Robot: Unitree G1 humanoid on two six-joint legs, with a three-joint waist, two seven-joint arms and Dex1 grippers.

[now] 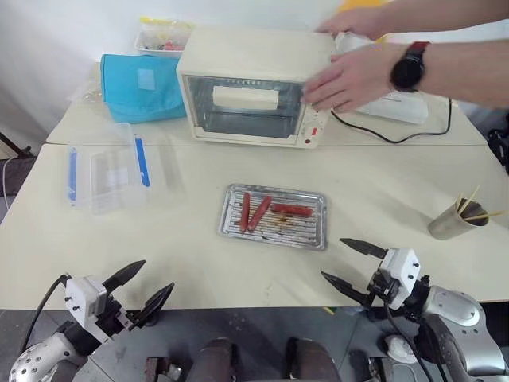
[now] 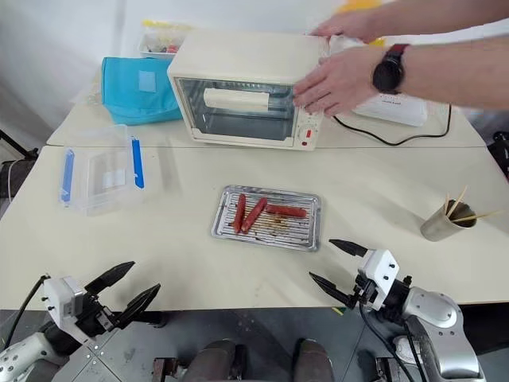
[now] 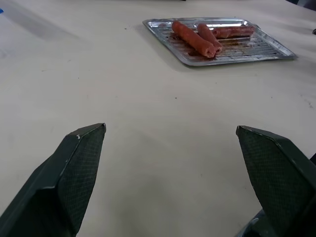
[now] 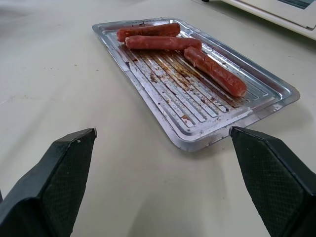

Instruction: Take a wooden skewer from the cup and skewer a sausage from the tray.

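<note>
Tray (image 1: 232, 225) mid-table, three sausages (image 1: 258, 212) on it. Cup (image 1: 447, 225) with skewers (image 1: 469, 208) far right. Left gripper (image 1: 146, 288) spread, empty, near edge left. Right gripper (image 1: 350, 265) spread, empty, near tray.

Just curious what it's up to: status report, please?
Left gripper, right gripper: open, empty. Skewers in cup, three sausages on tray, untouched. Person's hand at toaster oven, clear of tray.
</note>
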